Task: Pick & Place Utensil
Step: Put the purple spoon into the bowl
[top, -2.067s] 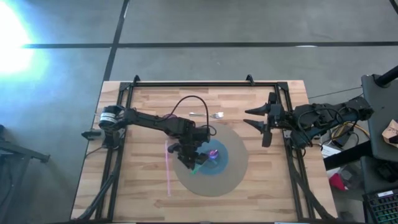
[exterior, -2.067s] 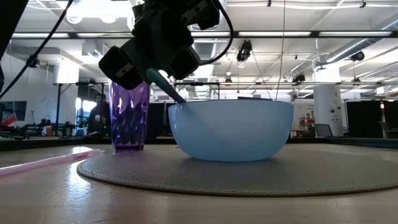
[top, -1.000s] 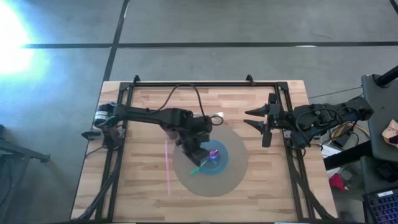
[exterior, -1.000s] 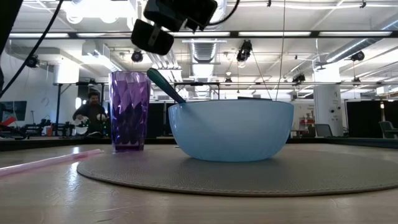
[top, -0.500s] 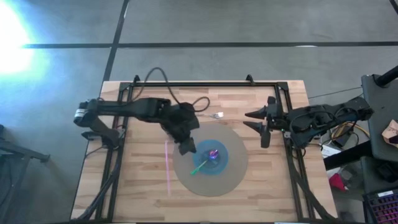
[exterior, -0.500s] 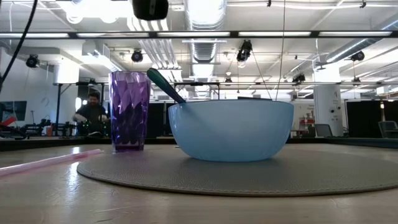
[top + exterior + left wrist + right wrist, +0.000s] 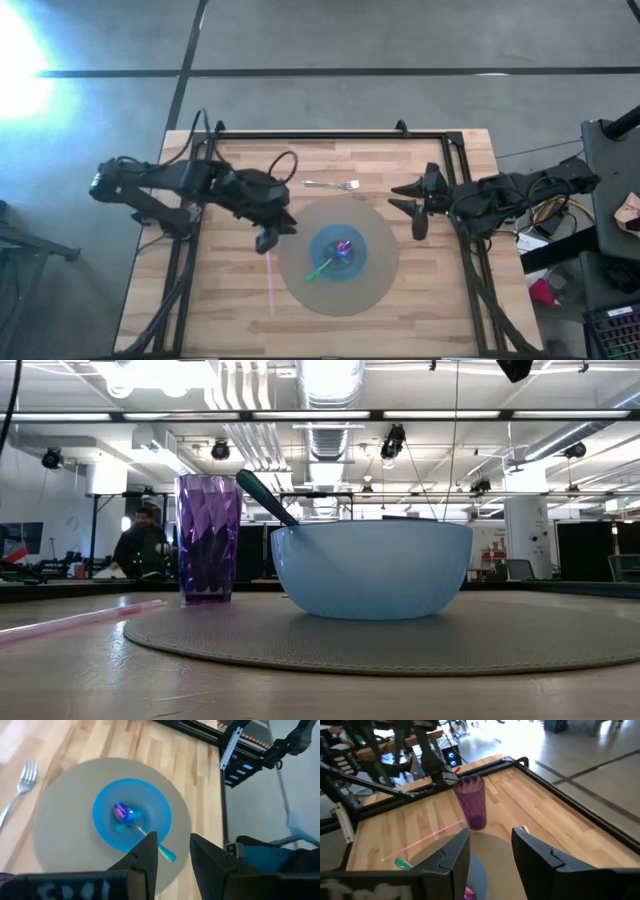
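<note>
Left claw (image 7: 170, 851) empty, apart; spoon (image 7: 327, 265) in bowl (image 7: 352, 253).

I find no writing I can read here. Blurred pale marks sit on the dark housing of my left wrist, too smeared for me to make out.
</note>
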